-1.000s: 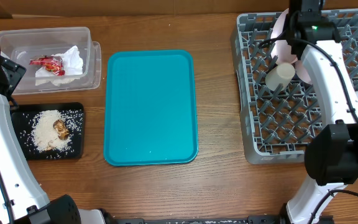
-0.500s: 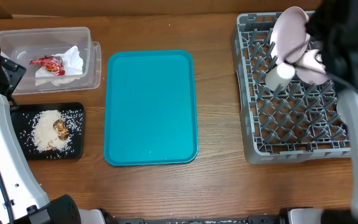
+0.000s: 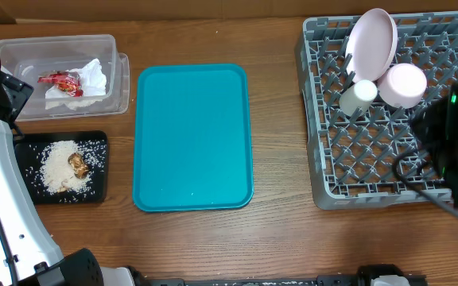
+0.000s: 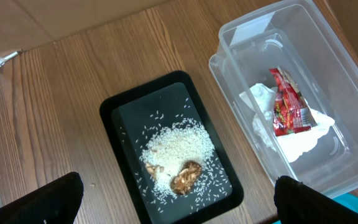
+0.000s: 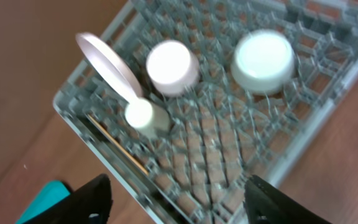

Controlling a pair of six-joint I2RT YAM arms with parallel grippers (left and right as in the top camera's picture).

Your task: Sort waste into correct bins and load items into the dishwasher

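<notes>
Hovering over the left side of the table, the left gripper (image 4: 179, 208) has its fingers (image 4: 55, 199) spread wide and grasps nothing.

1. Left wrist view. The black tray (image 4: 114, 106) holds a heap of rice (image 4: 176, 146) with a brown bit (image 4: 185, 177) at its edge. Just beside it is the tub (image 4: 229, 37), with the wrapper (image 4: 288, 102) lying on the napkin (image 4: 303, 137).
2. Overhead view. The tub (image 3: 22, 48) sits far left and the black tray (image 3: 22, 143) is near of it. The teal tray (image 3: 193, 135) lies mid-table. The rack (image 3: 356, 159) stands to the right. A plate (image 3: 372, 44) stands on edge in the rack's far part, with a bowl (image 3: 404, 83) and a tipped cup (image 3: 358, 95) just beside it. The blurred right arm (image 3: 452, 151) covers the rack's right side.
3. Right wrist view, blurred. The right gripper (image 5: 182, 202) is released, fingers (image 5: 92, 199) wide apart, above the rack (image 5: 229, 155). Plate (image 5: 107, 62), bowl (image 5: 173, 65) and cup (image 5: 143, 116) appear again. This view alone shows a second bowl (image 5: 263, 59) in the rack, set apart from the first. It also shows a stick (image 5: 117, 146) lying along the rack's left edge near the cup. Neither can be made out from overhead.
</notes>
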